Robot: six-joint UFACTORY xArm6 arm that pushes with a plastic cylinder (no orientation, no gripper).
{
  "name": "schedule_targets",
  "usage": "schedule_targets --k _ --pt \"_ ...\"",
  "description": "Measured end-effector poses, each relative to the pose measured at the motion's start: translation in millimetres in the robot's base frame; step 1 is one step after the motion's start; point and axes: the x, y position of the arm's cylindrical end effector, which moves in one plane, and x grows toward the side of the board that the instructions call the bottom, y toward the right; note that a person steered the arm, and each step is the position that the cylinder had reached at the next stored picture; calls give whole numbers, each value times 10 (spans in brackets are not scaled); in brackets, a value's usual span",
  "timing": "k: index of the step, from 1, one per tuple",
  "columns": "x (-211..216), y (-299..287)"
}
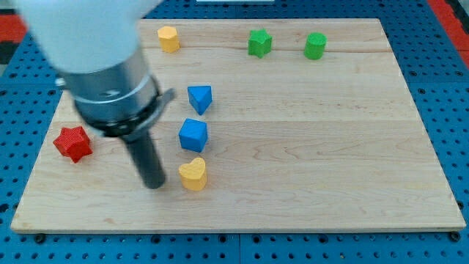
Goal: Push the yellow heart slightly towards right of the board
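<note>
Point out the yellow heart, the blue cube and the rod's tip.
yellow heart (193, 174), camera view, on its top face.
blue cube (193, 135), camera view, on its top face.
my tip (154, 183), camera view, at the rod's lower end, left of the heart.

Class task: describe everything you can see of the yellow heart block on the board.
The yellow heart is a small, matte, solid-looking block lying flat on the wooden board, lobes towards the view's top. It sits just below the blue cube, apart from it. My tip stands close on its left; contact cannot be told.
</note>
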Motion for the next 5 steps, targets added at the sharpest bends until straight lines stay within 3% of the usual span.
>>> schedule_targets --k 1,2,4,5 --pt "-70 656" --pt "-28 891" --pt "90 762" --pt "92 1431"
